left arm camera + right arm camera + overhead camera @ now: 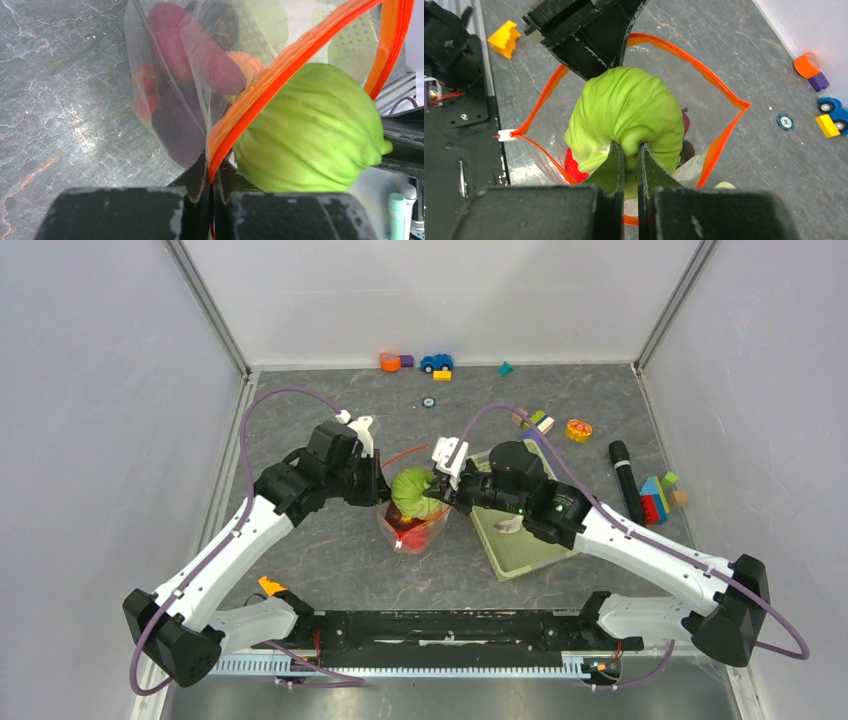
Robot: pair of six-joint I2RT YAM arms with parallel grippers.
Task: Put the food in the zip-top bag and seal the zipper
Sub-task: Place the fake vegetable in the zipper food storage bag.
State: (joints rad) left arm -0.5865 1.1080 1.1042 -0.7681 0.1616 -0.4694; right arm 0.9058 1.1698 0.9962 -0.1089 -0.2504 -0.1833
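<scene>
Pinching the cabbage [624,110], the right gripper [630,150] hung over the zip-top bag [142,55]; the bulky head might have snagged the zipper [280,67], pulling it from the left gripper's [211,172] pinch.

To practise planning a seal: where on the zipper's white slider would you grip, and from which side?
Probably pinch the slider's two sides from above: the bag mouth faces up, and the slider sits at the corner nearest the base rail, clear of the cabbage.
</scene>
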